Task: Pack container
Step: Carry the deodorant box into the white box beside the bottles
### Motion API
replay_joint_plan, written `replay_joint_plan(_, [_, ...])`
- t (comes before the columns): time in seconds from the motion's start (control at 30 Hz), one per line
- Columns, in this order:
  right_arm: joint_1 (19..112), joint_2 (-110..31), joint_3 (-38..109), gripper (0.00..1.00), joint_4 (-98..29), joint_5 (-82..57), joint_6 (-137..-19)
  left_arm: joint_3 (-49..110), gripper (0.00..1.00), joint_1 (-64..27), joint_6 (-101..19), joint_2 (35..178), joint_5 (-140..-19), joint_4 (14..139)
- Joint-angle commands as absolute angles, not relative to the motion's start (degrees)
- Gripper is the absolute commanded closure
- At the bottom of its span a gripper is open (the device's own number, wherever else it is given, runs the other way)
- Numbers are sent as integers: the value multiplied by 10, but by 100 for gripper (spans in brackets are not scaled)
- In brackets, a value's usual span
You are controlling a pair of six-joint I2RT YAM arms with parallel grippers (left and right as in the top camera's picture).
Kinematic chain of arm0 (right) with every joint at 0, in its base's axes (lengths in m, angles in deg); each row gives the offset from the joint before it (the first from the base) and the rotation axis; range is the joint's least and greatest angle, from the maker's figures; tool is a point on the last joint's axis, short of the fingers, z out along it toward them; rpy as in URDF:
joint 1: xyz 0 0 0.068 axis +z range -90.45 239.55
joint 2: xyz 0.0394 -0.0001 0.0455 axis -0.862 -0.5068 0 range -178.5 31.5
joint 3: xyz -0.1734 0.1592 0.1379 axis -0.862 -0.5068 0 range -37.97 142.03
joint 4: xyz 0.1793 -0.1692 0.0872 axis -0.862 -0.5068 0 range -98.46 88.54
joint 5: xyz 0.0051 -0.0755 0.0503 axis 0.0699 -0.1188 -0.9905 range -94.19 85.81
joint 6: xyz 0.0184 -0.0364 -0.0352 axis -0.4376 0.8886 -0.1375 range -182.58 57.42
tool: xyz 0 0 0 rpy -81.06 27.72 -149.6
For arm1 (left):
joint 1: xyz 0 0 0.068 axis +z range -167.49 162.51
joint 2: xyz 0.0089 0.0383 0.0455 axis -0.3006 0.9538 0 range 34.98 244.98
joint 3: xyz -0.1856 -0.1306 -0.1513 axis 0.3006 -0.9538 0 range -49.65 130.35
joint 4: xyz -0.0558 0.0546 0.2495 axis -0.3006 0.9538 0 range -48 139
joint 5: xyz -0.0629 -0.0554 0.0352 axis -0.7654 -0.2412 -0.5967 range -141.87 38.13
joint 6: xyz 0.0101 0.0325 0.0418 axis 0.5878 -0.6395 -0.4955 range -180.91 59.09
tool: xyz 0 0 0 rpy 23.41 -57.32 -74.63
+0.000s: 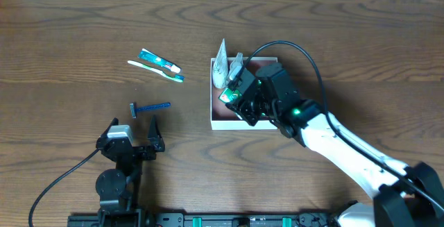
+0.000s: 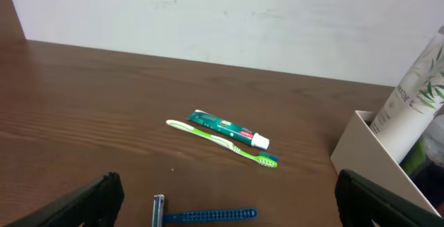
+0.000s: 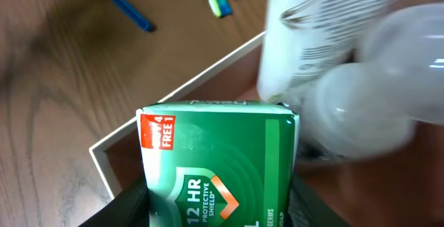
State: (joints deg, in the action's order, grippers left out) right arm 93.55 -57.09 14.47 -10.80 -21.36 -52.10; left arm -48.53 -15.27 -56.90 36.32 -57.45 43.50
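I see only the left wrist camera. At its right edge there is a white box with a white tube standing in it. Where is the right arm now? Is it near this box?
Observer: Yes. In the overhead view the right gripper is over the container, towards its left wall.
Operator: Does it hold something?
Observer: Yes. The right wrist view shows a green carton clamped between its fingers, over the inside of the container.
Operator: Is anything else inside, besides the tube?
Observer: A pale, blurred object sits beside the white tube. I cannot tell what it is.
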Motion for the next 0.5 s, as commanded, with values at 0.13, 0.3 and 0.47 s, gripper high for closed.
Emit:
replay_joint_plan(0.13, [941,-618,152,67,-91,-242,-490,-494,2,-150,-577,363,-581,456])
replay_joint_plan(0.3, [941,-624,152,67,-87,-242,-489,-494,2,-150,-577,363,-581,456])
replay_joint_plan(0.47, [941,-624,152,65,-85,-242,-490,-494,2,-150,-577,363,-581,456])
